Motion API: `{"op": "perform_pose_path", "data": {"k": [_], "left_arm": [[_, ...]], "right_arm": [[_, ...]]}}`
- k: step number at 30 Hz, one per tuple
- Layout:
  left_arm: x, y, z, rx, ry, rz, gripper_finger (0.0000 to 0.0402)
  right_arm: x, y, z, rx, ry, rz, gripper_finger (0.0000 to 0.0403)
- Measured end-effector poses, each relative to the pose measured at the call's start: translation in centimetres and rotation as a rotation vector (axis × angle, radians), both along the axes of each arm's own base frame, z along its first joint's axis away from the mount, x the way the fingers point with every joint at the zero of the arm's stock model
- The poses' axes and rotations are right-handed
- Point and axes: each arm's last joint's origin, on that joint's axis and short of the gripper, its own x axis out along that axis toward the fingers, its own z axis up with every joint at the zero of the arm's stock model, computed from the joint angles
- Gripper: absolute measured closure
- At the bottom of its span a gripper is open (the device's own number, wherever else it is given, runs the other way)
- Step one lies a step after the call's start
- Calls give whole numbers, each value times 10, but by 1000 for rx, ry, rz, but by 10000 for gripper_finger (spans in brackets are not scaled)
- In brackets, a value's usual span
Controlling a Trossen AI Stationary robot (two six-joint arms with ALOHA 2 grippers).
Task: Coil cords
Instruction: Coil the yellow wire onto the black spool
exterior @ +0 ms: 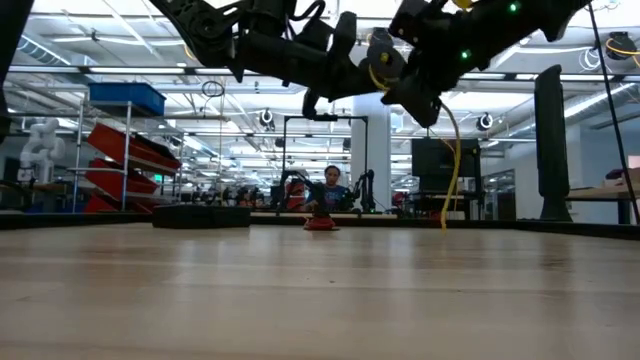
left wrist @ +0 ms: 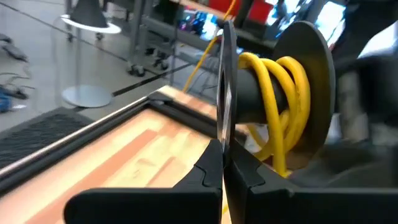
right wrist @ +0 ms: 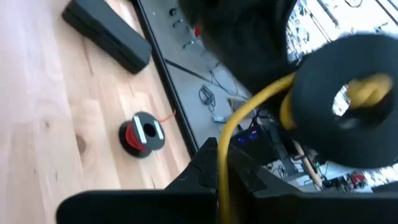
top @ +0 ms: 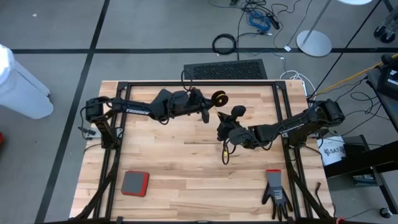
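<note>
Pinching the thin flange of the small black reel edge-on, my left end effector is clamped shut on it and holds it up above the table near the far edge, while my right end effector, just beside it and nearer the middle, is closed on the yellow cord, whose free tail hangs down toward the wood. That cord looks light and springy (I judge it would slip or kink if squeezed far from the reel), so gripping close to the reel suits it. Both arms reach inward, level and raised, nearly meeting.
</note>
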Motion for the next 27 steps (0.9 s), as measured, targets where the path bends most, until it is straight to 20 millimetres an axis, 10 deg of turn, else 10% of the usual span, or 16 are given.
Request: {"op": "perform_pose_path", "data": {"k": [16,27], "left_arm": [[-4,3,-9,-47,100,-240,401],[-17,1,-33,43,403,-400,401]], "right_arm": [[-23,0,-36,-18,94,-13,402],[-44,-4,-20,70,106,52,402]]}}
